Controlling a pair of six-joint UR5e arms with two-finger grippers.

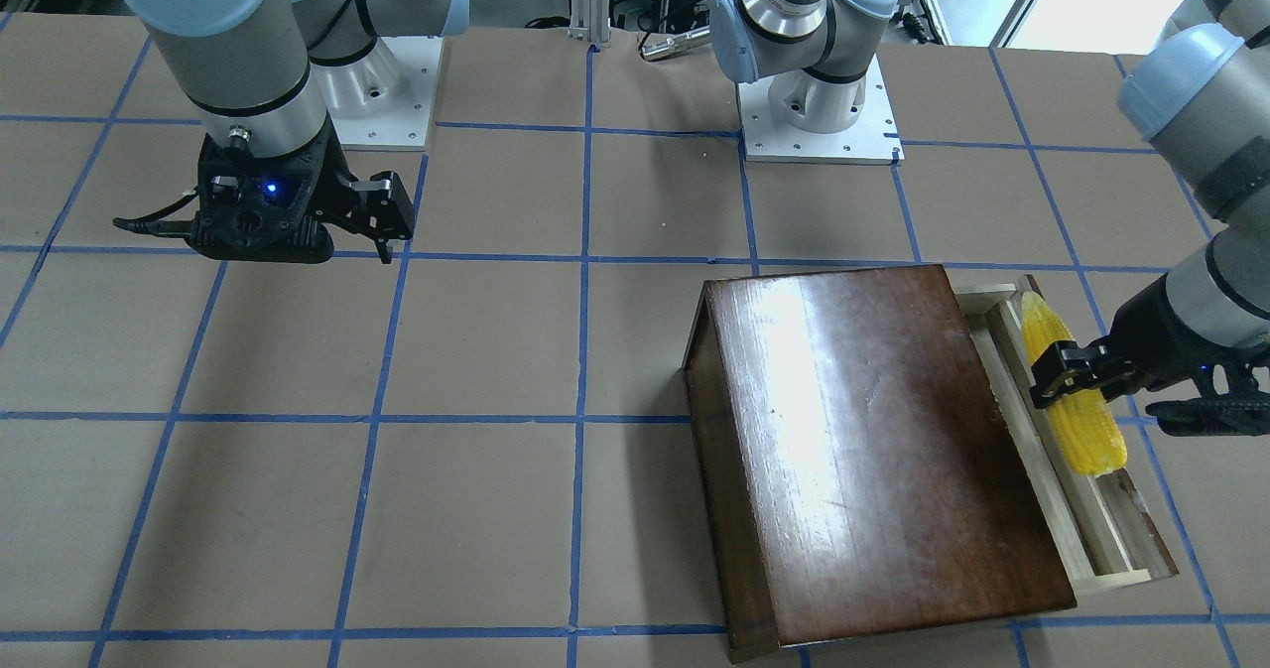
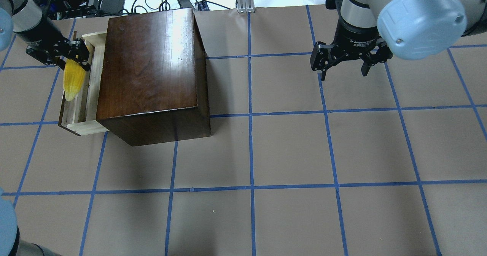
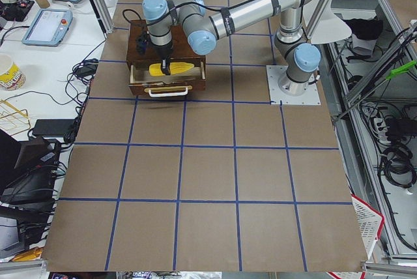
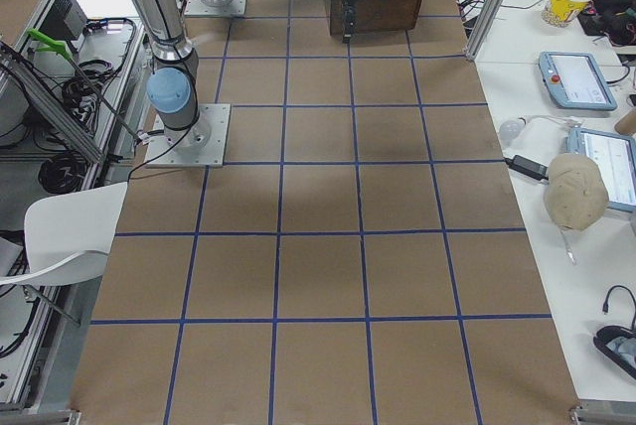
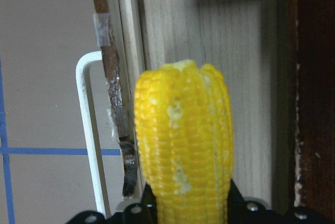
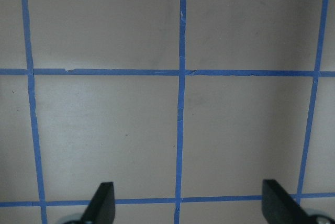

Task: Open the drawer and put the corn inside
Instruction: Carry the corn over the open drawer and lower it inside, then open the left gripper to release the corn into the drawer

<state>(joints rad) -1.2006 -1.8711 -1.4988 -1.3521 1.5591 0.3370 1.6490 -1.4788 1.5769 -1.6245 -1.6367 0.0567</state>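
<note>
The drawer [image 1: 1116,579] is pulled out of the dark-brown box [image 1: 873,450], its pale wood tray open upward. My left gripper [image 1: 1067,375] is opening around the yellow corn [image 1: 1081,420], its fingers at the corn's middle, letting it go lengthwise over the drawer. In the overhead view the corn [image 2: 73,79] hangs over the drawer [image 2: 85,128] at the left of the box [image 2: 152,73]. The left wrist view shows the corn [image 5: 183,145] above the drawer's floor [image 5: 209,35]. My right gripper [image 2: 344,64] is open and empty, far off above the table.
A white wire handle [image 5: 89,130] sits on the drawer's grey-brown front panel. The table is brown paper with blue tape grid lines [image 6: 180,103]. The arm bases [image 1: 819,112] stand at the robot's edge of the table.
</note>
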